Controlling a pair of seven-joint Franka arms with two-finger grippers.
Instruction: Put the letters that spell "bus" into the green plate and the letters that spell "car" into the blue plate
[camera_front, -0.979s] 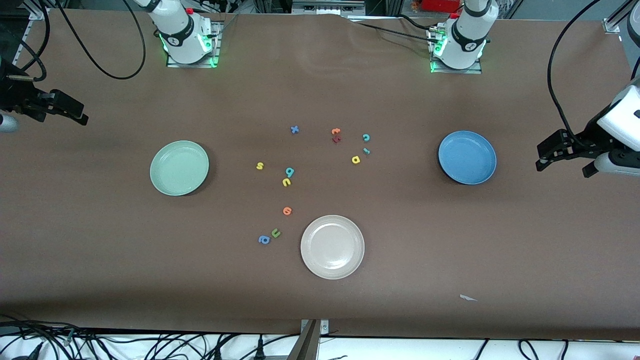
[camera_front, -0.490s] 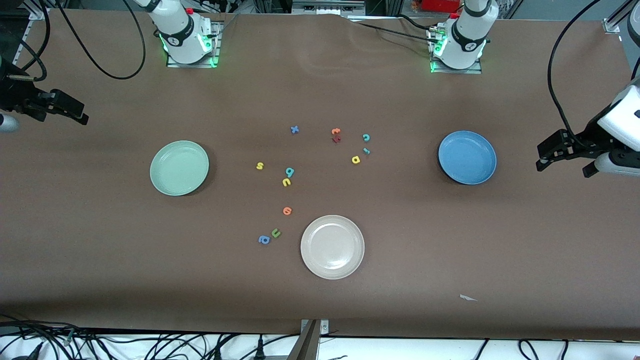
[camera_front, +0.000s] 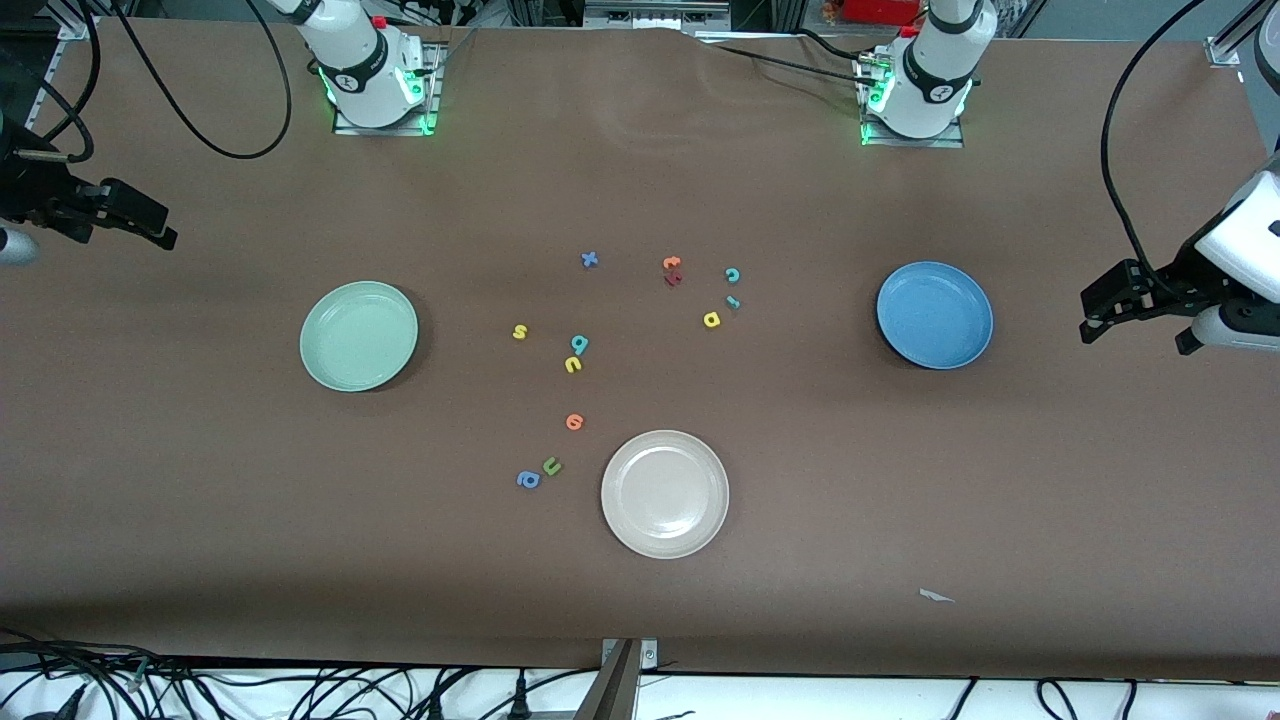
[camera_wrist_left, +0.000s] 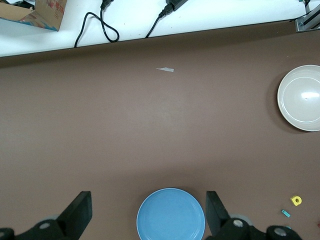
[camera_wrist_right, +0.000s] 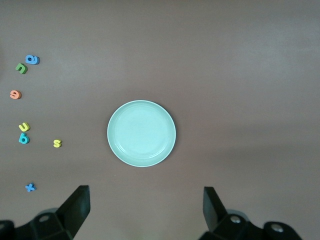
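The green plate (camera_front: 360, 336) (camera_wrist_right: 141, 133) and the blue plate (camera_front: 935, 315) (camera_wrist_left: 171, 215) lie bare. Between them lie the yellow s (camera_front: 519, 332), teal b (camera_front: 579, 344) and yellow u (camera_front: 572, 365), and, closer to the blue plate, the teal c (camera_front: 732, 275), teal r (camera_front: 733, 302) and yellow a (camera_front: 711, 320). My left gripper (camera_front: 1090, 315) (camera_wrist_left: 148, 210) hangs open and holds nothing, over the table between the blue plate and the left arm's end. My right gripper (camera_front: 160, 228) (camera_wrist_right: 145, 207) is open with nothing in it, over the right arm's end.
A cream-white plate (camera_front: 665, 493) lies nearer the front camera. Other letters are scattered about: a blue x (camera_front: 589, 259), orange and dark red ones (camera_front: 672, 270), an orange one (camera_front: 574, 422), a green u (camera_front: 551, 466) and a blue round one (camera_front: 528, 480). A paper scrap (camera_front: 936, 596) lies near the front edge.
My left gripper has drifted slightly toward the left arm's end of the table. The right arm and all letters and plates have stayed put.
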